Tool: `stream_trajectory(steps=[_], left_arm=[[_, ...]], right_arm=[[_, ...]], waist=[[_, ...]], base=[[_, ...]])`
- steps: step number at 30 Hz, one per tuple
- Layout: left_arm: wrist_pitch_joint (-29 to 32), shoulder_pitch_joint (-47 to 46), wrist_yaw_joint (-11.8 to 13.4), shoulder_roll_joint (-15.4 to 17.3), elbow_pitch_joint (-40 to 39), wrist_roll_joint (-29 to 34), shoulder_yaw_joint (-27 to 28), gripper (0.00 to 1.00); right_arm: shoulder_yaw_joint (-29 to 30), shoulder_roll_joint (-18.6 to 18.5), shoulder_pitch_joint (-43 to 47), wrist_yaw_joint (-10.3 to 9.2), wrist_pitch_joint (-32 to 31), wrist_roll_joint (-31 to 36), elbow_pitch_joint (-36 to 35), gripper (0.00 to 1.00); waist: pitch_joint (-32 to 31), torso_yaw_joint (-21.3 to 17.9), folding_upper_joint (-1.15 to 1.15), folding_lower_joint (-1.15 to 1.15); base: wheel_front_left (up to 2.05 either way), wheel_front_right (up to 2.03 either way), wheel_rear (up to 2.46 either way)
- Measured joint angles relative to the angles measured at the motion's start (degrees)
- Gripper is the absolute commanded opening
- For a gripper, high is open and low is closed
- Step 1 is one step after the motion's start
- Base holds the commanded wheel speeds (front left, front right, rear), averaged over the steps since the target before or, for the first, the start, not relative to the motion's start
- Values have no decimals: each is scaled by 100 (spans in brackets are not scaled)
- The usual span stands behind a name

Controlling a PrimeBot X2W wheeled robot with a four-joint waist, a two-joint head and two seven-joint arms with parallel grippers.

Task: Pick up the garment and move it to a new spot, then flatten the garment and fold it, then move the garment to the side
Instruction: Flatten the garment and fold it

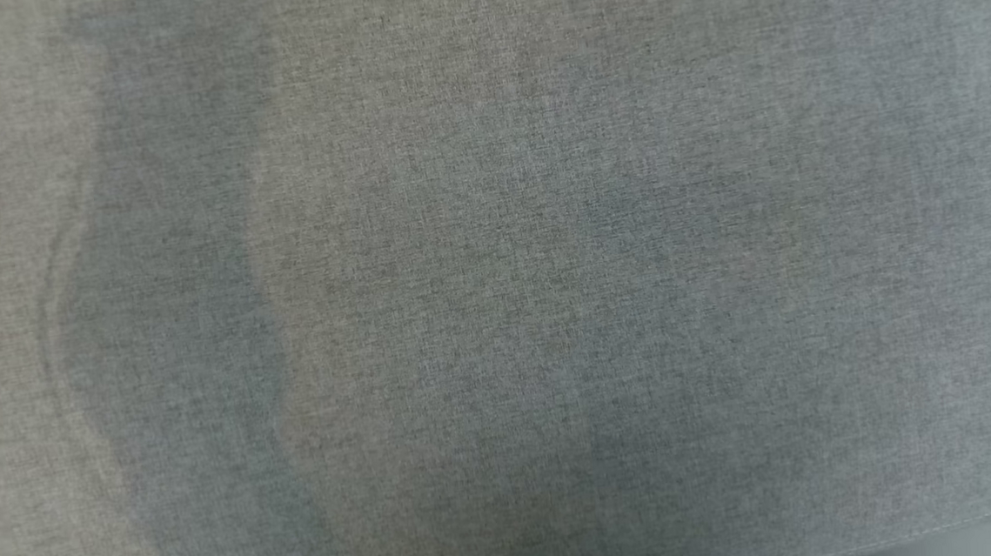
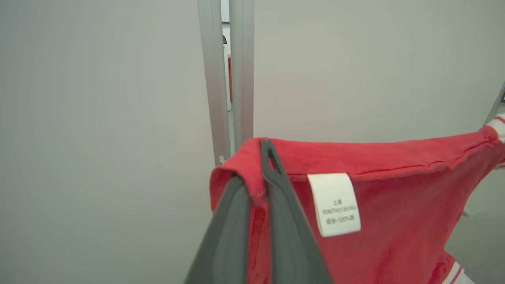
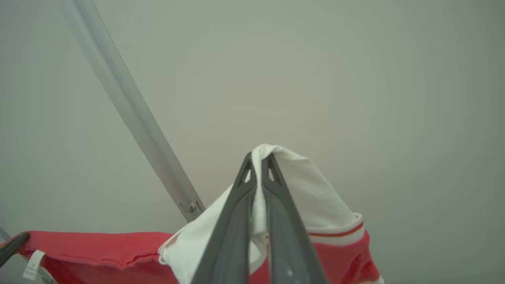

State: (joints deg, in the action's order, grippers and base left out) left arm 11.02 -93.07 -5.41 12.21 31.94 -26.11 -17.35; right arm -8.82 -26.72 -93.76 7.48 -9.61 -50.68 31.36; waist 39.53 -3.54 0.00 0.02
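**Markings.** A white care label (image 2: 334, 204) was seen in the left wrist view, sewn into the side seam of the red garment (image 2: 394, 221) near its bottom hem. Three lines of grey print were carried. The middle line was read as "60MTH(120/60)" and the last line as containing "100%"; the remaining characters were too small to be made out. The same label was visible low at the left of the right wrist view, where no print could be read. No brand name was seen.

**Grippers.** The left gripper (image 2: 252, 161) was clenched on a red corner of the hem, with the cloth pinched between its two dark fingers. The right gripper (image 3: 259, 157) was clenched on a white fold of the garment, above a cuff edged in white with a thin red stripe.

**Garment position.** The garment was held off the surface and stretched between the two grippers, its side edge running from one to the other.

**Differences between views.** In the head view, a grey woven surface (image 1: 495, 278) was shown, with a red-and-white strip of the garment at its far left edge and a blurred grey rounded part below it, which could not be identified. In both wrist views, a pale wall (image 2: 98, 118) and a grey metal post (image 2: 221, 79) were shown behind the garment.
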Motion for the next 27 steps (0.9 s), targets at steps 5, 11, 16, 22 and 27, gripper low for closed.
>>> stream_trajectory(steps=[5, 11, 16, 22, 27], left_arm=[[-753, 938, -162, 43, 622, -93, -286, 0], [-1521, 3021, -188, 174, 526, -523, -547, 0], [-2046, 5261, -87, 400, -445, -843, -492, 0], [-1957, 8284, 604, 494, -2172, -1165, -619, 0], [-1741, 9749, 902, 609, -3094, -1174, -1007, 0]], right_arm=[[-283, 216, 1369, 0, 349, -114, -55, 0], [-441, 283, 3909, 0, 1045, -801, -969, 0], [-339, 88, 6242, 0, 1479, -1247, -1976, 0], [-34, -104, 8756, 1, 1596, -1377, -2591, 0], [198, 79, 10011, 0, 1722, -1222, -2599, 0]], waist=[[-21, -37, 0, 0], [-432, -66, 0, -1], [-1028, -91, 0, -2], [-1888, -161, 0, -3], [-2458, -196, 0, -3]], base=[[0, 0, 0], [0, 0, 0], [0, 0, 0], [0, 0, 0], [0, 0, 0]])
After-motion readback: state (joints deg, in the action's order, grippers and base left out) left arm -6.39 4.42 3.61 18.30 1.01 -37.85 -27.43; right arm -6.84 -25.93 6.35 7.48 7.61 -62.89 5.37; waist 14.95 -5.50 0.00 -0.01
